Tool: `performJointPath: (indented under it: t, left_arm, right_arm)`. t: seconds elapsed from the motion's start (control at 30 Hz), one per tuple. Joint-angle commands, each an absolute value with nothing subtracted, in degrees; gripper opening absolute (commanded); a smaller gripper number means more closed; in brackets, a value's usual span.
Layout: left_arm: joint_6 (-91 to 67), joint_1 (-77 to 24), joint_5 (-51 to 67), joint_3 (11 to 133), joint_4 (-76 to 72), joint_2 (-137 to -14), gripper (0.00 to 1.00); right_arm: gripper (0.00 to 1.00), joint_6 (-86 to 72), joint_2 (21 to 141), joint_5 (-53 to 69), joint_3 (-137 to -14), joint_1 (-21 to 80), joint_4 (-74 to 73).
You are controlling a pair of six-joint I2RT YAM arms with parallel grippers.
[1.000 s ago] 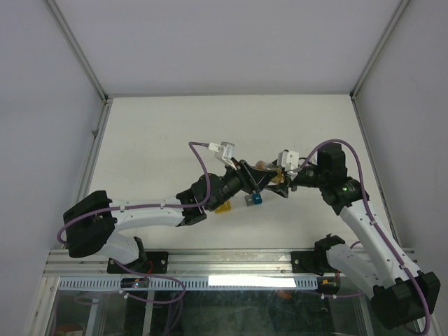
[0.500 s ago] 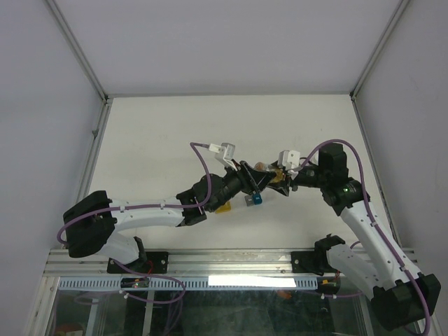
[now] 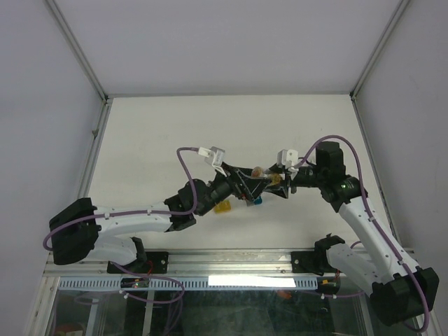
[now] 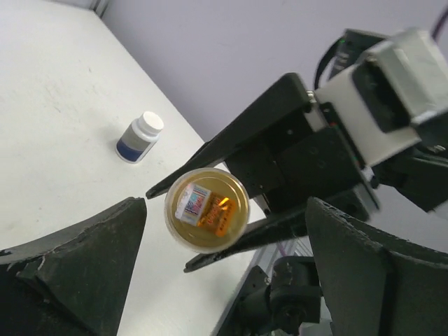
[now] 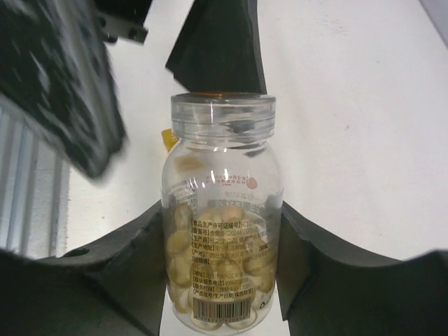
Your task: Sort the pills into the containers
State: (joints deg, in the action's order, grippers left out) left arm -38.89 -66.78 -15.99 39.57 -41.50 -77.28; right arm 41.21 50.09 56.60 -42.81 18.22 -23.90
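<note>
My right gripper (image 5: 221, 210) is shut on a round clear vial (image 5: 222, 238) and holds it above the table. Tan pills (image 5: 210, 269) fill the vial's lower half. In the left wrist view the vial (image 4: 206, 210) shows end-on between the right gripper's black fingers (image 4: 245, 136). My left gripper (image 4: 227, 231) stands wide open around that end without touching it. From above, the left gripper (image 3: 245, 186) and right gripper (image 3: 271, 183) meet at mid-table. Under them lie the containers, one yellow (image 3: 222, 206) and one blue (image 3: 255, 201).
A small dark bottle with a white cap (image 4: 140, 136) stands on the white table (image 3: 175, 140) beyond the vial. Grey walls with metal frame rails (image 3: 94, 143) close in the table on three sides.
My left gripper has opened wide and its arm has drawn back a little to the left. The right gripper still holds the vial in much the same place.
</note>
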Motion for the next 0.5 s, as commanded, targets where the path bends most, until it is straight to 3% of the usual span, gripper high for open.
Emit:
performJointPath:
  t: [0.0, 0.2, 0.47]
  left_arm:
    - [-26.30, -67.05, -11.74, 34.41, -48.65, -67.40, 0.99]
    - [-2.41, -66.09, -0.30, 32.15, -40.85, -57.37, 0.99]
    - [19.05, -62.30, 19.94, 33.45, -41.37, -62.34, 0.99]
  right_arm:
    - [0.00, 42.36, 51.30, 62.27, -46.84, 17.97, -26.59]
    - [0.00, 48.14, 52.04, 67.16, -48.02, 17.03, -32.45]
    - [0.00, 63.25, 55.01, 70.30, -51.35, 15.53, -46.71]
